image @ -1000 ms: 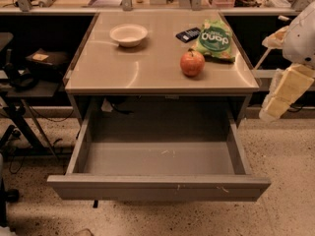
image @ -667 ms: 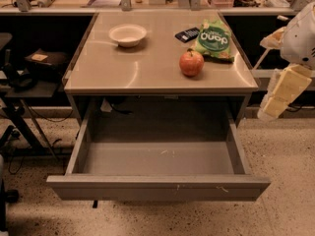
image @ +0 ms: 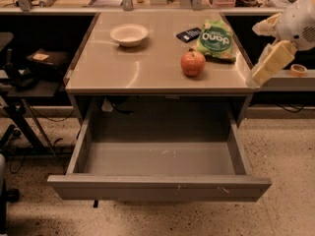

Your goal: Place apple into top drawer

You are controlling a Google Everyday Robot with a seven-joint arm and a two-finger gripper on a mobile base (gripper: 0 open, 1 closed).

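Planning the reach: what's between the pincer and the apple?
Camera view: only bare tabletop lies between the pincer, by the table's edge, and the apple; the snack bag sits behind.

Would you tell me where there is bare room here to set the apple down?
The top drawer is bare inside. On the table, the front left, between white bowl and front edge, is free, as is the strip between bowl and apple. The back right is crowded: green bag, dark gadget. The hand hangs beyond the table's right edge.
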